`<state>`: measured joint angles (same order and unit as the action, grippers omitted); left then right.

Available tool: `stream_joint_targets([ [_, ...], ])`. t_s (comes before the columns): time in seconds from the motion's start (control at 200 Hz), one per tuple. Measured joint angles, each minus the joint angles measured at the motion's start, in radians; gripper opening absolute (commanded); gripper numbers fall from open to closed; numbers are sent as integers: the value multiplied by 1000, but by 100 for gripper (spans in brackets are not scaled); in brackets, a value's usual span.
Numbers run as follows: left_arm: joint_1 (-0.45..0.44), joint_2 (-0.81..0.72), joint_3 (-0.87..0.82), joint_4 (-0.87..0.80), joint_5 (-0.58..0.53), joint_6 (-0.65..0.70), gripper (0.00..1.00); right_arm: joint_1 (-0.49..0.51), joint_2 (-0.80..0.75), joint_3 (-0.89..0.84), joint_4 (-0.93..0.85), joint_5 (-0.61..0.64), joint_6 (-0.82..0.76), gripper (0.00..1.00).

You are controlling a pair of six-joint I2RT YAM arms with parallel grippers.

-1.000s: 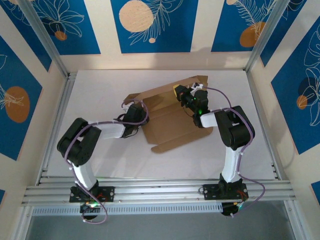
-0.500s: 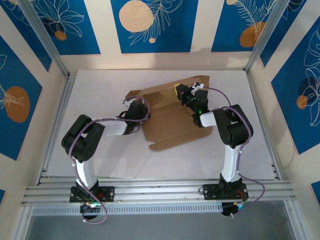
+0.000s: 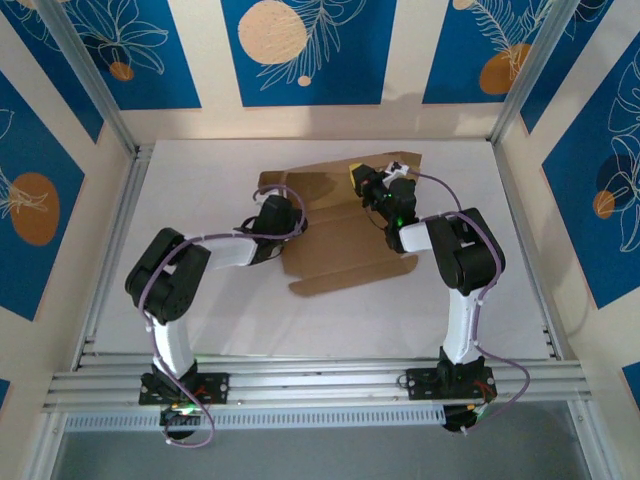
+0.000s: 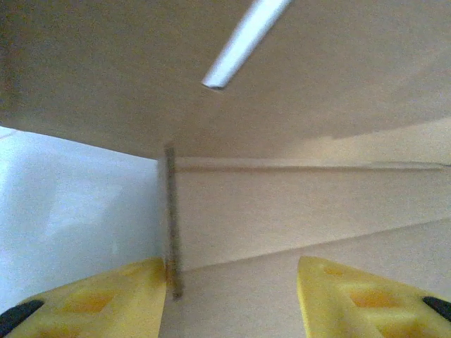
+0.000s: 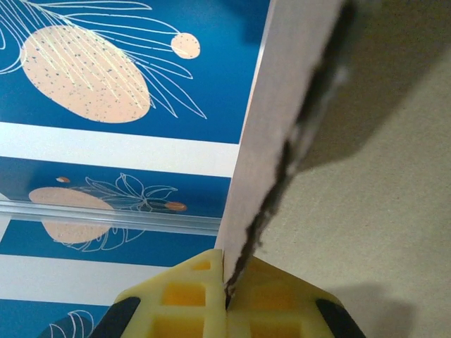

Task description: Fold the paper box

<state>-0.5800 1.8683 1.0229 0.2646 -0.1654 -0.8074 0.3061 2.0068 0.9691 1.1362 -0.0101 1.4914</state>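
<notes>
The paper box (image 3: 340,250) is a brown creased cardboard sheet lying partly folded at the middle of the white table. My left gripper (image 3: 274,214) is at its left side. In the left wrist view the yellow fingers (image 4: 120,296) stand apart, open, over a flat panel of the box (image 4: 282,204), with an upright flap edge touching the inner face of the left finger. My right gripper (image 3: 366,186) is at the box's far edge, near its middle. In the right wrist view that gripper (image 5: 227,282) is shut on the thin edge of a raised flap (image 5: 366,197).
The white table (image 3: 200,170) is fenced by aluminium posts (image 3: 90,80) and blue patterned walls. A metal rail (image 3: 320,385) carrying both arm bases runs along the near edge. Open table surface lies left, right and in front of the box.
My left gripper has moved a little farther away and to the right along the box's left side. The box has turned slightly, its near edge shifting left. My right gripper keeps its hold.
</notes>
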Motion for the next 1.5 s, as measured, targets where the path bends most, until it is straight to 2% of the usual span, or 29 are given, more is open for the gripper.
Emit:
stream_joint_targets([
  [0.205, -27, 5, 14, 35, -7, 53, 50, 7, -2, 52, -110, -43, 28, 0],
  [0.535, -38, 51, -24, 184, -69, 132, 50, 27, -2, 116, -224, -49, 66, 0],
  [0.785, -43, 101, 69, 108, -104, 179, 51, 28, -2, 130, -250, -41, 62, 0],
  [1.03, -44, 170, 184, 10, -117, 164, 52, 24, 0, 143, -274, -3, 63, 0],
  [1.235, -46, 232, 198, -8, -81, 144, 52, 29, 0, 146, -278, -43, 62, 0],
  [1.501, -43, 233, 182, 38, -71, 124, 53, 29, 0, 150, -284, -68, 54, 0],
])
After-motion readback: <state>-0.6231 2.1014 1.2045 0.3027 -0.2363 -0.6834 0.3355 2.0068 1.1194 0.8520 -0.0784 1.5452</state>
